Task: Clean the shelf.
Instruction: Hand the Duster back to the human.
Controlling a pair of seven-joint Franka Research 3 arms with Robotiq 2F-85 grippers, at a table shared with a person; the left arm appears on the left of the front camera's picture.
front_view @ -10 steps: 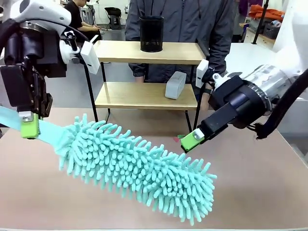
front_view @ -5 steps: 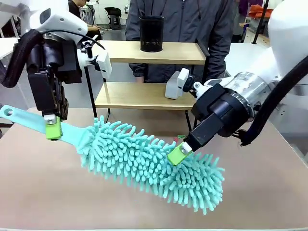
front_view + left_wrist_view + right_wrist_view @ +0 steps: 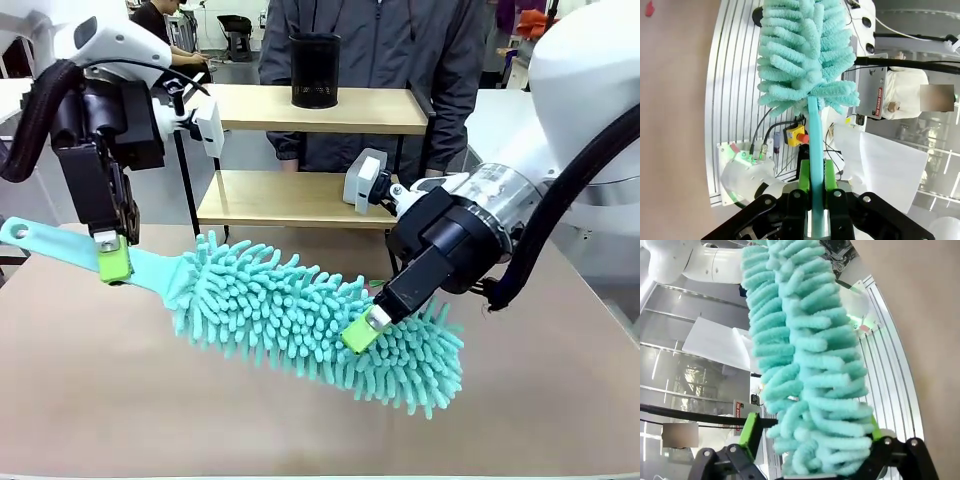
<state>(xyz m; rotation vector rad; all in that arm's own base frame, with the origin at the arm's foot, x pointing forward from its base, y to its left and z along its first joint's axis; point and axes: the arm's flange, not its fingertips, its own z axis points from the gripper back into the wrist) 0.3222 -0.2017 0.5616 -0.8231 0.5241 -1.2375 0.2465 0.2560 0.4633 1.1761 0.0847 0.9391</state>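
The shelf (image 3: 305, 197) stands at the far side of the counter (image 3: 90, 400), just in front of a person (image 3: 375, 40), and nothing touches it yet. A black cup (image 3: 315, 70) sits on its top board and a small grey box (image 3: 358, 180) leans on its lower board. Between the shelf and the camera, the big fluffy green duster (image 3: 300, 320) hangs over the counter. It has moved a little to the right and up since a second ago. The left hand (image 3: 113, 262) is shut tight on the duster's flat handle, and the left wrist view shows the handle squeezed between the two green pads (image 3: 804, 175). This hand has slid in from the left edge toward the middle. The right hand (image 3: 360, 335) was at the upper edge of the fluff a second ago; now it has come down right over it. In the right wrist view its fingers (image 3: 751, 432) stand wide apart with the fluff between them, not squeezing yet. So I think the two hands are passing the duster or steadying it, and the real wiping of the shelf has not begun.
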